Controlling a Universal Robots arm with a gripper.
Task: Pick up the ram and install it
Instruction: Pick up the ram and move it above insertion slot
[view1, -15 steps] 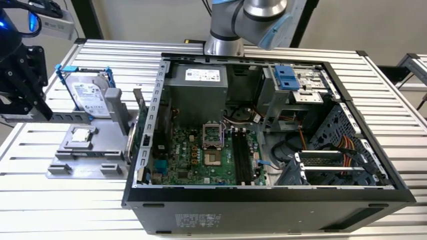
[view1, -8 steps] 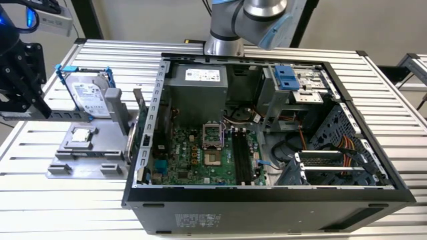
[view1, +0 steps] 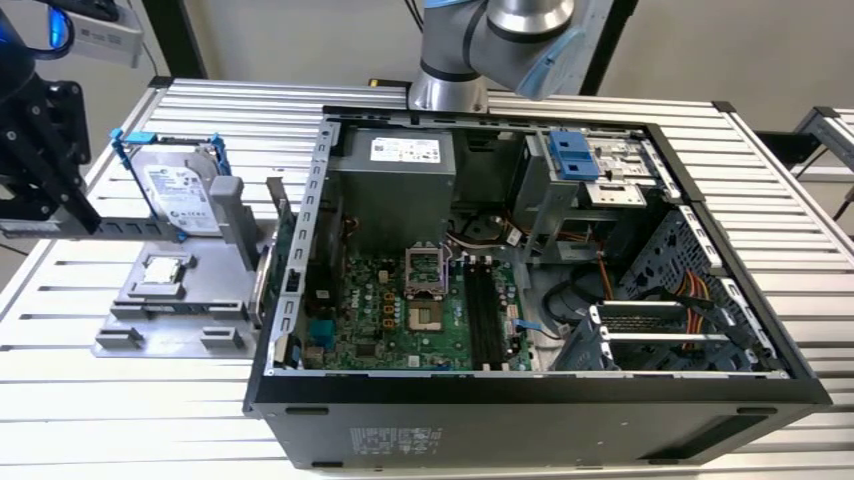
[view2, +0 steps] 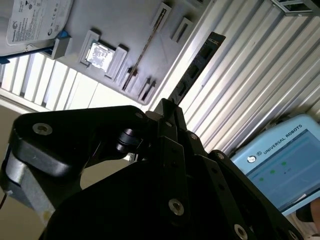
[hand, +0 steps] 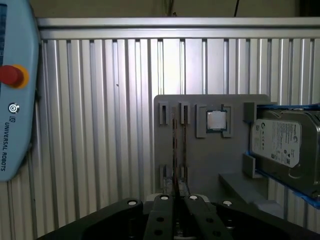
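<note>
My black gripper (view1: 70, 215) hangs over the table at the exterior view's left, well away from the open computer case (view1: 534, 390). It is shut on the ram (view1: 134, 230), a slim stick held level above the grey holder plate (view1: 174, 310). In the second wrist view the ram (view2: 197, 62) juts out past the gripper (view2: 167, 107), its dark chips showing. In the first wrist view the gripper (hand: 177, 197) clamps the ram (hand: 175, 150), which is seen edge-on over the holder's slots. The black motherboard slots (view1: 483, 310) lie inside the case.
A silver hard drive (view1: 180, 190) in a blue frame stands on the holder, beside a small square chip (view1: 160, 270). A light blue pendant (hand: 15, 100) lies on the ribbed table. The arm's base (view1: 447, 90) stands behind the case.
</note>
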